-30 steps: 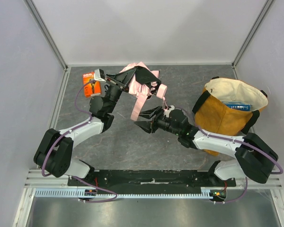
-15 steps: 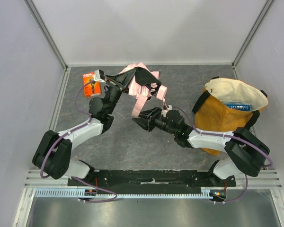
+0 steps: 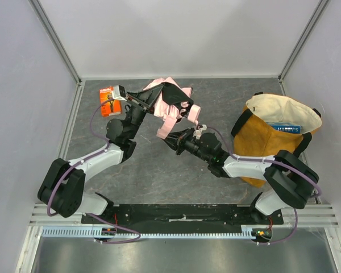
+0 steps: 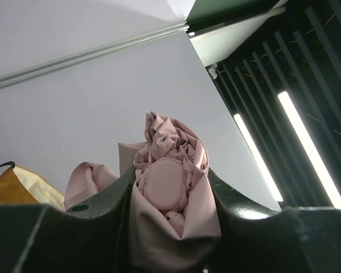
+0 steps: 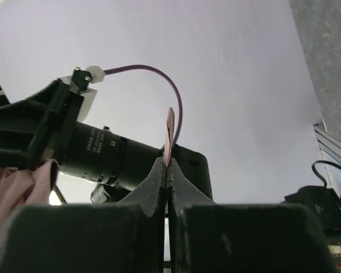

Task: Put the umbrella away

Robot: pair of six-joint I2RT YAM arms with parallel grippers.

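My right claw (image 5: 167,170) is clenched flat on a thin pink strap (image 5: 170,128) hanging off the umbrella (image 4: 173,136). My left claw (image 4: 170,190) grips the bunched canopy around its round cap, lifted off the bench (image 3: 159,176) towards 12 o'clock.

I judge the umbrella light, but the fabric is soft, loose and likely slippery. The strap alone will not steer it, so the firmer core under the folds is the place to hold.

The mustard tote bag (image 3: 261,139) stands open at 3 o'clock with a blue item (image 3: 285,128) inside. An orange pack (image 3: 109,100) lies at 10 o'clock.
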